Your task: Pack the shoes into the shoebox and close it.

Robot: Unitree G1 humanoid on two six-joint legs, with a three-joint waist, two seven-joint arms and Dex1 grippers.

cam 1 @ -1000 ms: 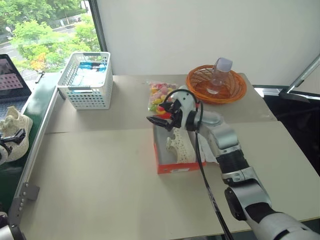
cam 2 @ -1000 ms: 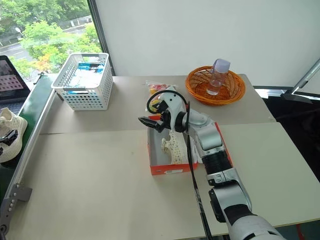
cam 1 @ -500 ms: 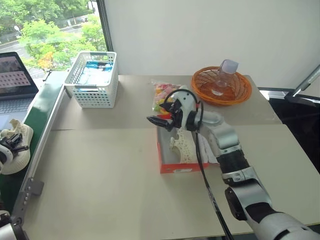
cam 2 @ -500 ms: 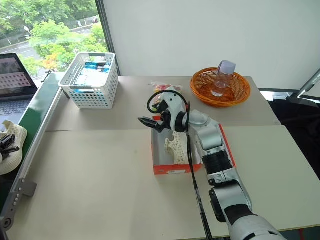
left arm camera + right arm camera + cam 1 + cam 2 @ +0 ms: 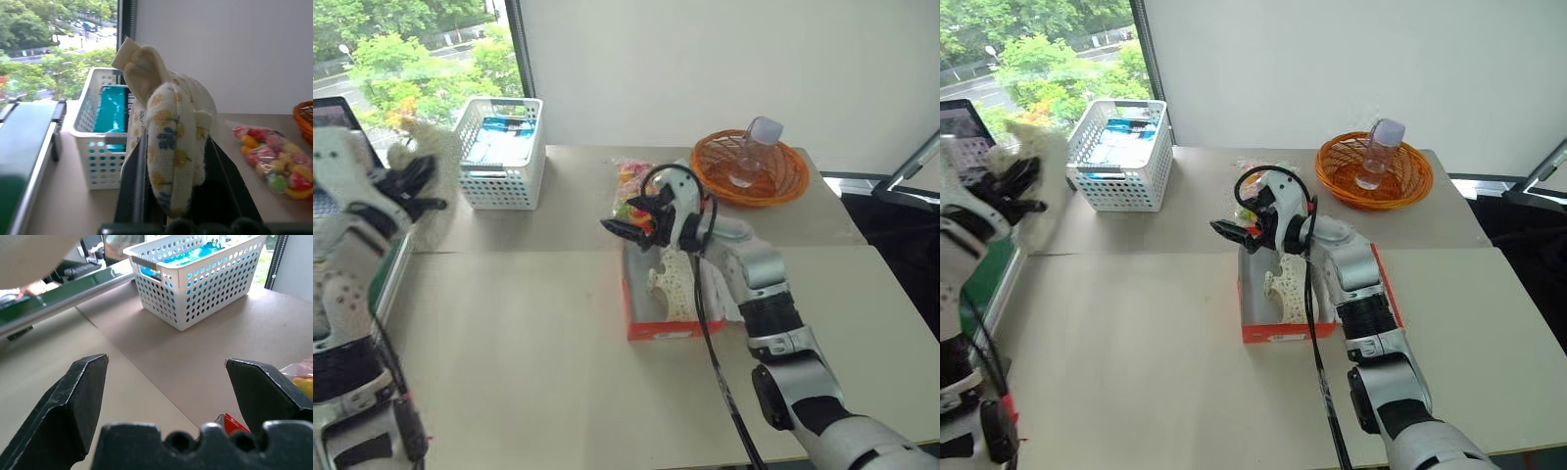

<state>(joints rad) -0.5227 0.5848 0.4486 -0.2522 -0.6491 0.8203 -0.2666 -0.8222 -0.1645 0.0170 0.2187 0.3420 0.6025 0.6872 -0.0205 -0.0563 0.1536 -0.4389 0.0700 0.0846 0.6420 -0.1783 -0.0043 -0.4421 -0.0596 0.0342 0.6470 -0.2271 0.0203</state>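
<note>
My left pincer [image 5: 416, 181] is clamped on the second shoe [image 5: 168, 142], out over the table's [image 5: 529, 333] left edge. The shoebox [image 5: 658, 326] lies well to its right, under my wide-open, empty right pincer [image 5: 631, 227].

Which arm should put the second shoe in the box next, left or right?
Right. The left gripper is shut on the second shoe, held above the table's left edge. The right gripper is open and holds nothing above the shoebox, where one shoe already sits.
</note>
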